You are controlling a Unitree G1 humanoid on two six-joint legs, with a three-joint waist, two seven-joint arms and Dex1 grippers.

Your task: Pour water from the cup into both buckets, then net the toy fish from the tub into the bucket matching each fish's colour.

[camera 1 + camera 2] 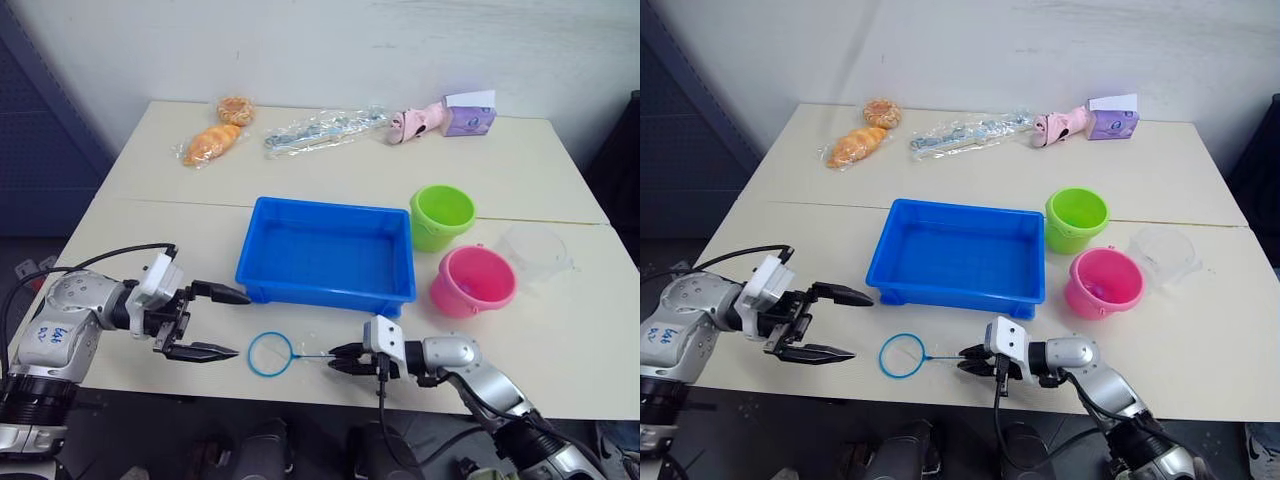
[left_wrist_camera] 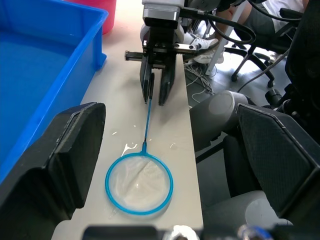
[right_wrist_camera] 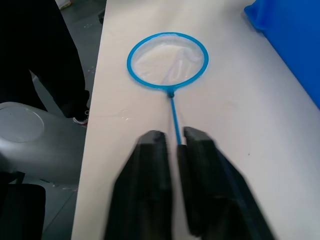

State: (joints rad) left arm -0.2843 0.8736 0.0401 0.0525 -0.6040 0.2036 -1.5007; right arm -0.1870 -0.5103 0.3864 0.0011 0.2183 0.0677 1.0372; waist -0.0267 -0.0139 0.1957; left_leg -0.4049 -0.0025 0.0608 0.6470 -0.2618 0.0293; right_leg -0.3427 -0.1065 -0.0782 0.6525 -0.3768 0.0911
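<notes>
The tub (image 1: 327,252) is sitting mid-table with the net (image 1: 284,354) lying flat just in front of it, handle running sideways along the near edge toward the right gripper (image 1: 345,359). Its fingers are slightly open around the handle's end, while the left gripper (image 1: 222,322) is gaping wide and empty beside the hoop.

Net handle end (image 3: 176,134) perhaps inside jaws

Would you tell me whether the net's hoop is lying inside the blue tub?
No, the net lies flat on the table, in front of the tub.
</notes>
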